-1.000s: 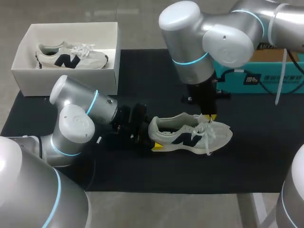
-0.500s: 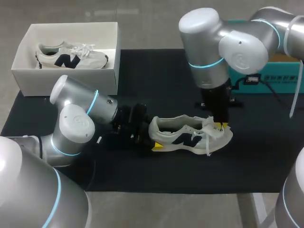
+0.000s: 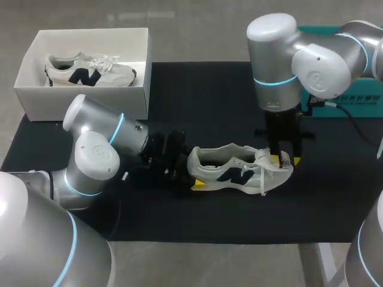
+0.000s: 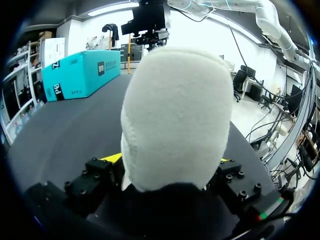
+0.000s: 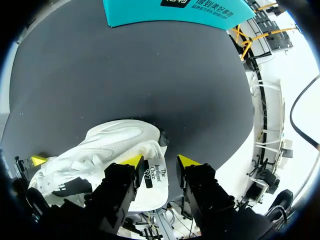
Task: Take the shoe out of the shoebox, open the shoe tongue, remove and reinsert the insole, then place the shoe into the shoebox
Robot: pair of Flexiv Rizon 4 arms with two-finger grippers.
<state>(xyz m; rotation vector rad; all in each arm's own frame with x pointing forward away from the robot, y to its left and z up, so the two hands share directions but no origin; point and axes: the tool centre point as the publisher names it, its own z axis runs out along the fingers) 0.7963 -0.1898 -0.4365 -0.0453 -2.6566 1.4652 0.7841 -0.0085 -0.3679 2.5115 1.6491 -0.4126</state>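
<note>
Left tool (image 4: 169, 160) clamps the shoe (image 3: 239, 170) mid-frame. Right tool (image 5: 160, 161) stands apart, seemingly straddling the tongue (image 5: 156, 187). Soft, light: pinch its tip.

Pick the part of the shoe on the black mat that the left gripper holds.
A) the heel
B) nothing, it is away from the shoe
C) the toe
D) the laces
A: in the left wrist view the left gripper has the rounded heel of the shoe between its two fingers, touching it from both sides.
</note>
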